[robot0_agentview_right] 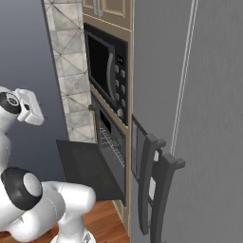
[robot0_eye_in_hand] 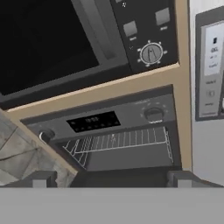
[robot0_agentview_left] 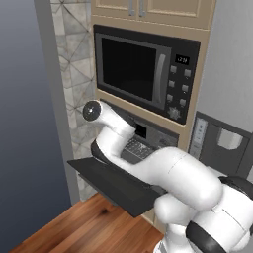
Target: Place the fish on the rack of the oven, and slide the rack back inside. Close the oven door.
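Note:
The black wall oven (robot0_eye_in_hand: 109,120) sits under the microwave, with its dark control strip, display and round knob (robot0_eye_in_hand: 154,114) showing. Its door (robot0_agentview_left: 111,183) (robot0_agentview_right: 85,166) hangs open and lies flat like a shelf. The silver wire rack (robot0_eye_in_hand: 122,141) (robot0_agentview_left: 138,148) (robot0_agentview_right: 111,142) rests in the cavity behind the opening, and no fish lies on the part that shows. The fish is out of view. My gripper (robot0_eye_in_hand: 111,179) hovers in front of the oven above the door, open, its fingertips (robot0_eye_in_hand: 41,178) far apart with nothing between them.
A black microwave (robot0_agentview_left: 133,69) fills the space above the oven. To the right stands a grey fridge with dark handles (robot0_agentview_right: 156,180) and a dispenser panel (robot0_agentview_left: 222,143). A tiled wall (robot0_agentview_left: 74,74) runs along the left, and a wood floor (robot0_agentview_left: 84,227) lies below.

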